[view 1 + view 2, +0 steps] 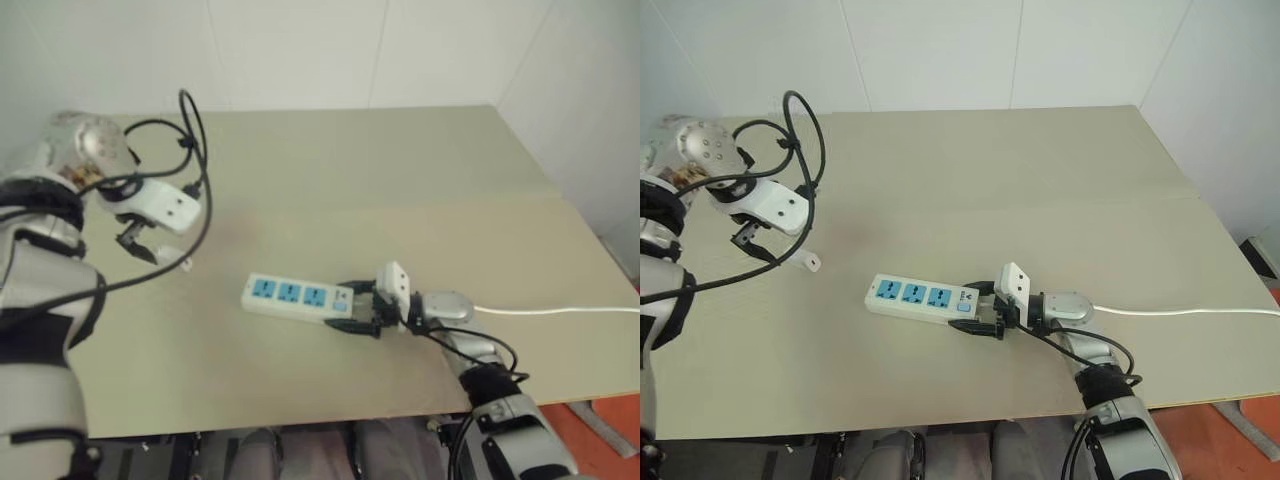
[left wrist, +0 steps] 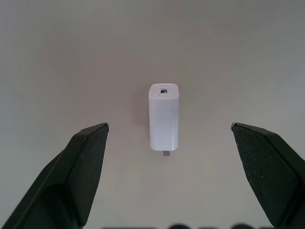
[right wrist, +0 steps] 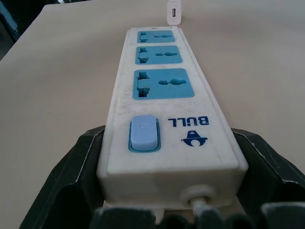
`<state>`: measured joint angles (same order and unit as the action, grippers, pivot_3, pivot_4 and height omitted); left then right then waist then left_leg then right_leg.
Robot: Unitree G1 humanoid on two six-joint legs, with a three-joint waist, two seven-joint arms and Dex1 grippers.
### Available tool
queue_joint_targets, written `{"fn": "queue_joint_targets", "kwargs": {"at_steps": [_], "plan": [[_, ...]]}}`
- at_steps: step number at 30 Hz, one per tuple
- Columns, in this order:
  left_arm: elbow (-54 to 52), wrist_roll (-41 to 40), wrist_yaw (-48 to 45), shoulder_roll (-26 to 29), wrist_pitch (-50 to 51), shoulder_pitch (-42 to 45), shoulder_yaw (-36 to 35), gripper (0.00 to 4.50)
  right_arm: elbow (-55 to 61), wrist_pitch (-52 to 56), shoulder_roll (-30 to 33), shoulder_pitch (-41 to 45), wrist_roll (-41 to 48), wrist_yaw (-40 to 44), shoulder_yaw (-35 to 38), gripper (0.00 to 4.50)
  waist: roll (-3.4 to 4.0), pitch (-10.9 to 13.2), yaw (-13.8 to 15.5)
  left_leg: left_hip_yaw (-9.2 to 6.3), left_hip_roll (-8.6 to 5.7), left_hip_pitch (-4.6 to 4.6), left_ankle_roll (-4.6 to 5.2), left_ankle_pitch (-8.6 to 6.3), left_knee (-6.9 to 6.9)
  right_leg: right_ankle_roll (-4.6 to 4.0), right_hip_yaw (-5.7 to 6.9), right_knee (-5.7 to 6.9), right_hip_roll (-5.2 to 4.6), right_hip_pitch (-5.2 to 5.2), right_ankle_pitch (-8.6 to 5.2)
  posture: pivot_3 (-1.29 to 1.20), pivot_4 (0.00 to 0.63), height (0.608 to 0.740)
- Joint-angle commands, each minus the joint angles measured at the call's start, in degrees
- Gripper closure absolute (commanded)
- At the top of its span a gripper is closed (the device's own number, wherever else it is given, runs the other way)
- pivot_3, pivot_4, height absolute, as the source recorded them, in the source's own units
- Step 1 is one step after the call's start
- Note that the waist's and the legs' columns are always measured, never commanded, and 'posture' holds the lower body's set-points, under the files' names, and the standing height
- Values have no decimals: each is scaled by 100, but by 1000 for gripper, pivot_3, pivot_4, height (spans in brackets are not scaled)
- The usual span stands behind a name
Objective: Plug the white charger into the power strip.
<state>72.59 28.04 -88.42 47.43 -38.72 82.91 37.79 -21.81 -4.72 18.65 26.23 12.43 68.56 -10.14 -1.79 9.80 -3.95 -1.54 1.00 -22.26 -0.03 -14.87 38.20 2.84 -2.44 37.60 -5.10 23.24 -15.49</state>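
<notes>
On the beige tabletop [image 1: 400,170], the long white plastic power strip [image 1: 910,297] is clamped at its switch end by the right gripper [image 1: 978,315], steadying it for plugging. The small white plastic charger block [image 2: 164,117] lies framed between the left gripper [image 2: 169,138]'s wide-spread fingers, not yet grasped.

black fingers [image 3: 66,186] clamp the switch end of the power strip [image 3: 167,109]; white charger [image 3: 174,13] beyond it on the table [image 3: 62,71].

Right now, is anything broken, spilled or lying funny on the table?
Nothing stands out. The white charger lies flat on the table, apart from the power strip; both look whole, and nothing is spilled.
</notes>
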Motion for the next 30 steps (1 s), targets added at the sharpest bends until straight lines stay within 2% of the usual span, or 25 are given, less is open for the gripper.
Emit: {"fn": "queue_joint_targets", "kwargs": {"at_steps": [1, 5, 30], "plan": [[78, 317, 206, -43, -40, 135, 13, 0, 121, 138, -45, -142, -12, -80, -86, 1090, 0, 0, 1, 0, 0, 0, 0, 0, 1, 0, 0, 1, 0, 0, 0, 0, 150, 740], [126, 716, 550, -128, -118, 132, 126, 0, 235, 170, -42, -247, 2, -156, -89, 1090, 0, 0, 6, -1, -1, -1, 0, 0, 3, 0, 0, 3, -1, 0, 0, 0, 150, 740], [240, 1342, 1135, -561, -22, -426, 145, 0, 855, 445, 39, -666, 83, -492, -20, 1090, -1, 0, 64, -4, -5, -3, 1, -1, 13, 0, 4, 8, -4, -2, 0, 0, 150, 740]]}}
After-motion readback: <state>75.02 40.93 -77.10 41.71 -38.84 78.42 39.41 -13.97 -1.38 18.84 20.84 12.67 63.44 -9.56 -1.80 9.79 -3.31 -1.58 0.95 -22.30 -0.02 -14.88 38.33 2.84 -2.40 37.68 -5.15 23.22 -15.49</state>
